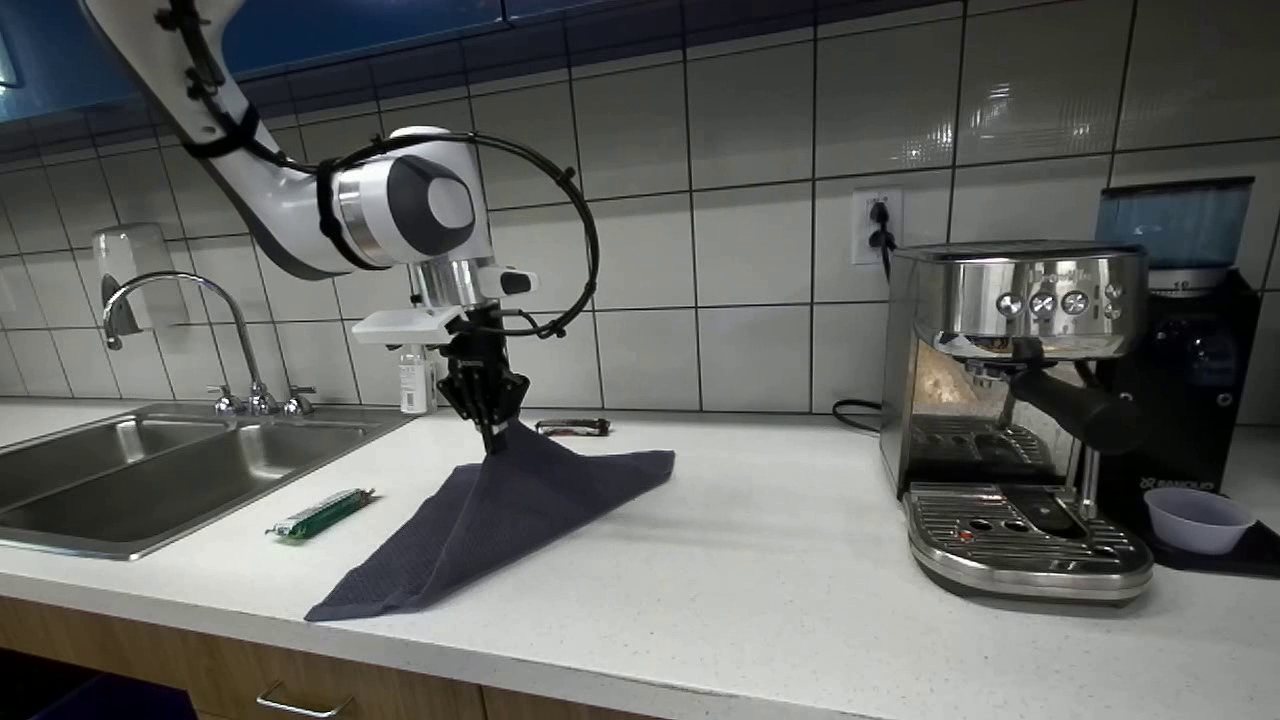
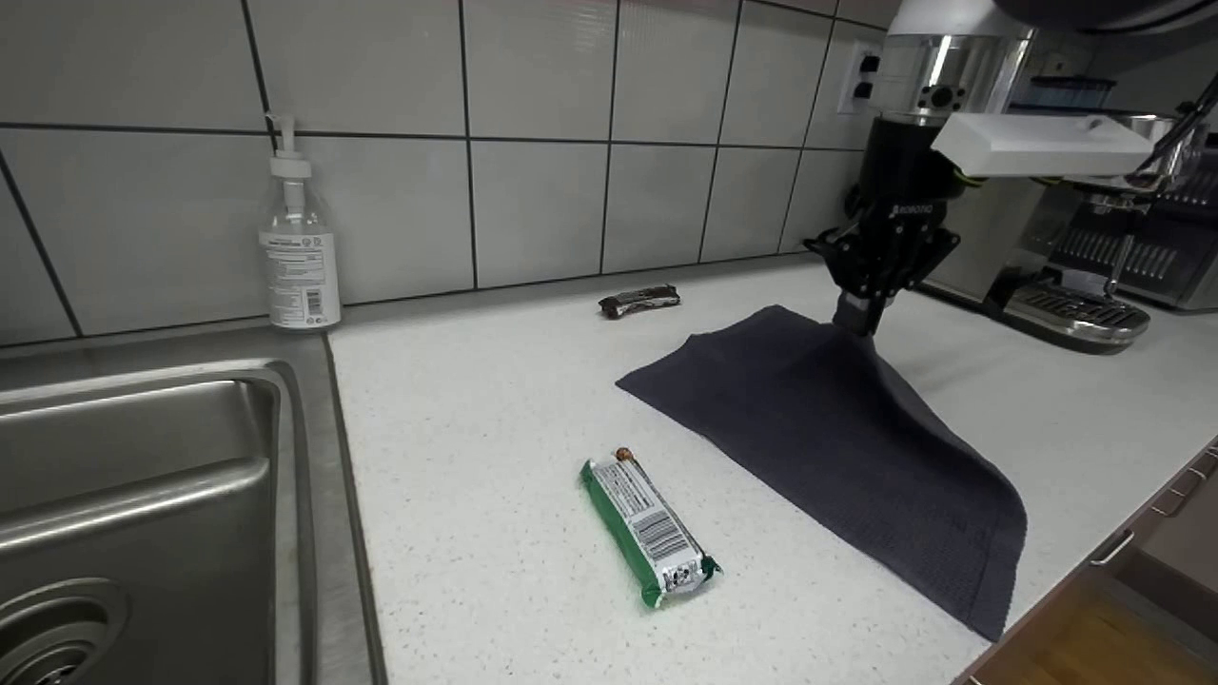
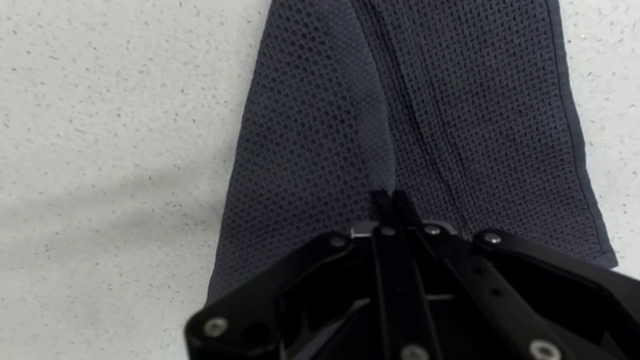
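The gripper point(image 3: 391, 194) is closed, pinching a raised fold point(image 3: 370, 100) of the dark honeycomb-textured cloth point(image 1: 500, 515) that drapes directly beneath it; the fold runs away from it up the wrist view. Below spreads the speckled white countertop point(image 1: 760, 560), a green-wrapped snack bar point(image 2: 650, 533) to one side; beyond that, the sink point(image 2: 328, 495), and opposite, the espresso machine point(image 1: 1010, 280).

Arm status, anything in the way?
Black gripper shut on dark grey woven cloth. Cloth peaked at grip, spread across white countertop. Green-and-white wrapped bar beside cloth, not touching.
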Tool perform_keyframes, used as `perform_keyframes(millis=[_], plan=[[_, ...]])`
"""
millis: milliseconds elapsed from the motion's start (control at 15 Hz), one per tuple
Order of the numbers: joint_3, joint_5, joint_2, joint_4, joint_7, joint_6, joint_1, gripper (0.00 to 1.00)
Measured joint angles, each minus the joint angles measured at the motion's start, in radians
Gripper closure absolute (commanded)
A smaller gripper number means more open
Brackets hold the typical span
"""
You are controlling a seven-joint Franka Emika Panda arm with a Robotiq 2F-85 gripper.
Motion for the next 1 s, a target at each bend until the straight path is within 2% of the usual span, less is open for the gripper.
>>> perform_keyframes(millis=[1000], plan=[[0.045, 0.025, 0.047, 0.075, -0.113, -0.001, 0.028, 0.99]])
